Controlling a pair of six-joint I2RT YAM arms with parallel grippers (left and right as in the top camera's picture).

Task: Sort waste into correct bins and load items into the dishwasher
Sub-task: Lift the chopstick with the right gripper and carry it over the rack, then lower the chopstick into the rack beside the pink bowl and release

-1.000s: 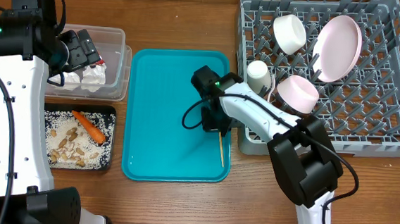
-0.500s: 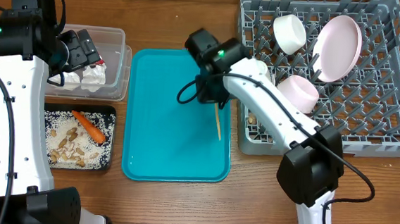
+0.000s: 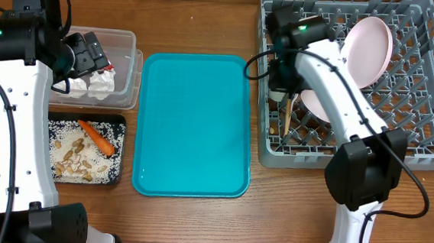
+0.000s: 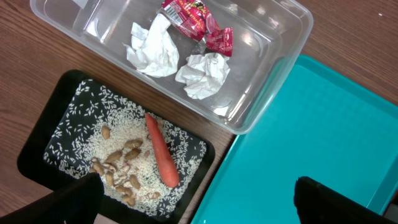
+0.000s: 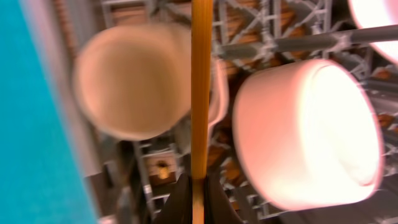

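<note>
Right claw clenched on one end of the thin wooden stick, poised over the left side of the grey dish rack, just beside the teal tray. Stick aimed down the gap between the small white cup and the pink bowl, with the pale-pink plate propped further back; cannot tell whether touching the pegs. Probably the placing step: setting the stick into the rack. Lower gently, lined up with a row of pegs and laid across several grid bars rather than end-on into a hole, to avoid losing something so thin through the lattice onto the counter. Steer clear of cup and bowl on either side; likely to rock under a light knock. Loosen the grip only with the free end resting on plastic, then rise straight up before swinging away. Leave the left claw alone: spread wide, holding nothing, hovering over the clear tub of napkins and red wrapper, next to the black tray of rice and carrot.
</note>
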